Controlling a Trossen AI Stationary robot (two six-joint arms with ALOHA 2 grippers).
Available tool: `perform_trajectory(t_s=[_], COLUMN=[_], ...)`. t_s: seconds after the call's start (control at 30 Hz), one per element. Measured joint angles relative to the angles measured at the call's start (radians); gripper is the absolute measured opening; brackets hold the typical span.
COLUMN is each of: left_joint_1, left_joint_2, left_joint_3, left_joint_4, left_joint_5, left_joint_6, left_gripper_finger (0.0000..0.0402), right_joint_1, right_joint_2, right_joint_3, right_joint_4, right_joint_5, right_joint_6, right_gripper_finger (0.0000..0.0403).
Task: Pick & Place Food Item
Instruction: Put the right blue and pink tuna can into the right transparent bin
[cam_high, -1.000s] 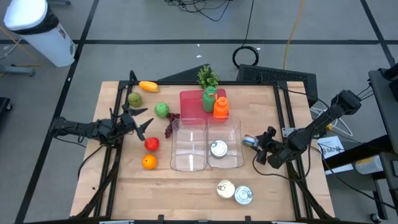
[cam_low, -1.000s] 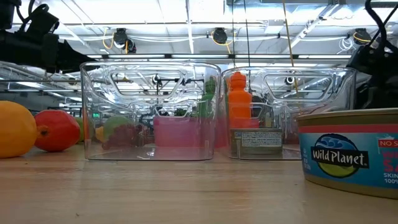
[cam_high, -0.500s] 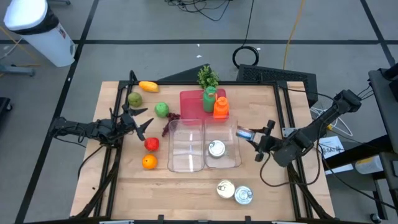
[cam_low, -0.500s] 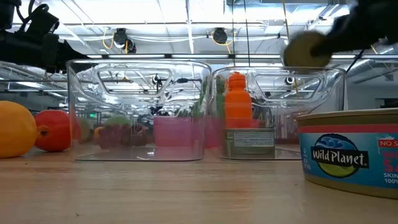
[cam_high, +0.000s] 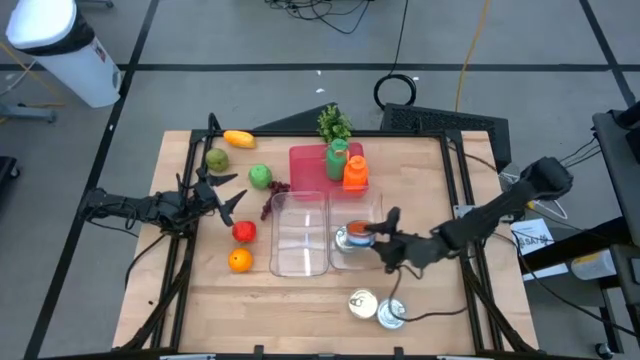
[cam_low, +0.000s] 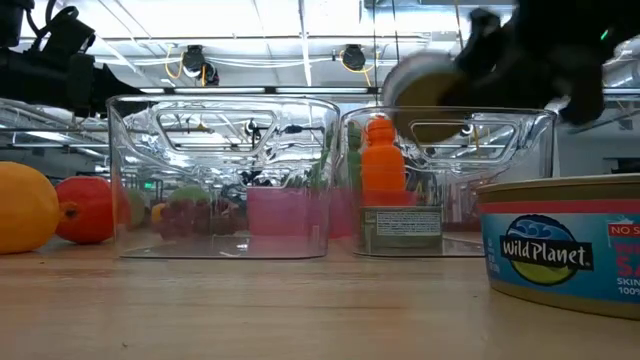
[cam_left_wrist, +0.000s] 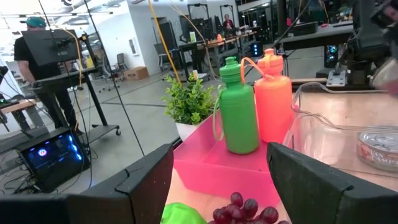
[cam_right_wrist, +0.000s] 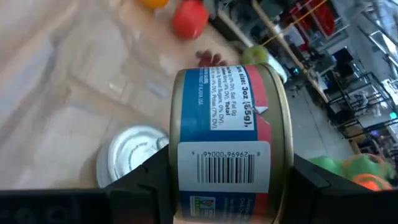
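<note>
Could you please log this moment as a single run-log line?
right pincer: shut on can, over right clear bin | can in bin: resting | left pincer: open, waiting by fruit

Two slim dark jointed arms, black cables trailing, each tool with broad matte-black fingers.

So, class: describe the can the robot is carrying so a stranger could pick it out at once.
Find the two clear bins mid-table; the right bin already holds one can. Above it, the right gripper grips the carried can, the only can off the table.
</note>
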Motion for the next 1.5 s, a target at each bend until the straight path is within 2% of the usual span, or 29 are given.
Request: perform_trajectory(t_s=[0.2, 0.43, 0.5, 0.67, 0.73, 0.83, 1.1, 1.27, 1.37, 1.5], left_joint_1=[0.000, 0.000, 0.000, 0.000, 0.000, 0.000, 0.000, 0.000, 0.000, 0.000], left_joint_2=[0.000, 0.000, 0.000, 0.000, 0.000, 0.000, 0.000, 0.000, 0.000, 0.000], left_joint_3=[0.000, 0.000, 0.000, 0.000, 0.000, 0.000, 0.000, 0.000, 0.000, 0.000], left_joint_4=[0.000, 0.000, 0.000, 0.000, 0.000, 0.000, 0.000, 0.000, 0.000, 0.000], left_joint_5=[0.000, 0.000, 0.000, 0.000, 0.000, 0.000, 0.000, 0.000, 0.000, 0.000], left_joint_6=[0.000, 0.000, 0.000, 0.000, 0.000, 0.000, 0.000, 0.000, 0.000, 0.000], left_gripper_finger=[0.0273, 0.0273, 0.0273, 0.0273, 0.0273, 0.0273, 0.0273, 0.0273, 0.0273, 0.0273], right_joint_1=[-0.090, -0.112, -0.112, -0.117, -0.122, -0.125, -0.101, -0.084, -0.099, -0.133], right_joint_2=[0.128, 0.134, 0.133, 0.133, 0.133, 0.133, 0.128, 0.067, 0.022, 0.008], right_joint_3=[0.017, 0.026, 0.026, 0.026, 0.026, 0.026, 0.020, 0.022, 0.078, 0.239], right_joint_4=[0.082, 0.103, 0.120, 0.161, 0.161, 0.161, 0.246, 0.300, 0.172, -0.155], right_joint_5=[-0.078, -0.120, -0.119, -0.104, -0.103, -0.103, -0.103, -0.099, -0.110, -0.199], right_joint_6=[-0.040, -0.057, -0.080, -0.075, -0.056, -0.021, -0.034, -0.008, 0.081, 0.142], right_gripper_finger=[0.0180, 0.0180, 0.0209, 0.0320, 0.0346, 0.0362, 0.0347, 0.0330, 0.0319, 0.0305])
